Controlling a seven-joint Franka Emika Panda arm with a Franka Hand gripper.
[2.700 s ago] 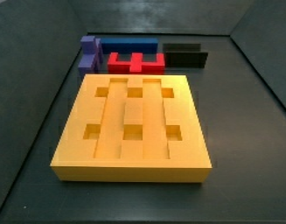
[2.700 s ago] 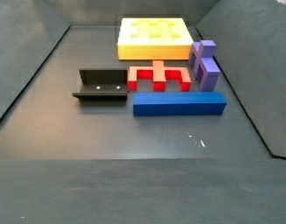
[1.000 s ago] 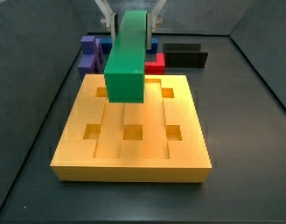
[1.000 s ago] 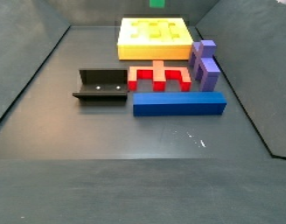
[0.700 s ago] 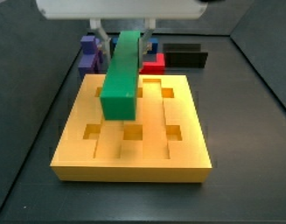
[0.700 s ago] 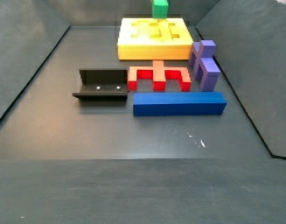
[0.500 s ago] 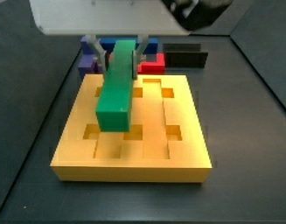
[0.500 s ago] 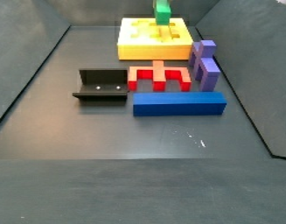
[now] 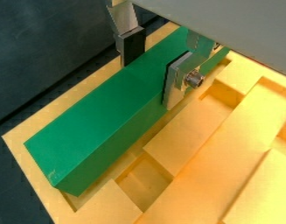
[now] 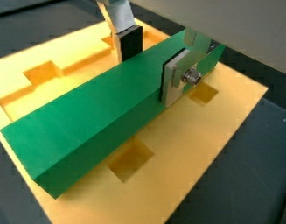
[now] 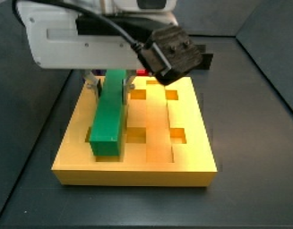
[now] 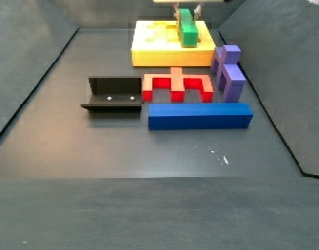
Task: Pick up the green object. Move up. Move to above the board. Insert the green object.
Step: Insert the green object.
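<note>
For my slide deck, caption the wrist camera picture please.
Wrist view: tool clamps the green bar low over the yellow board.

A robot test cell in a lab — dark grey walled counter, a bolted fixture, the gripper over plain coloured blocks.

We are seeing the gripper gripping the green object low over the board. In a side view, the red block, blue block and fixture are crowding the floor by the board, leaving the near floor open.

Long green bar in the gripper, lengthwise, seemingly low over yellow-orange board.
</note>
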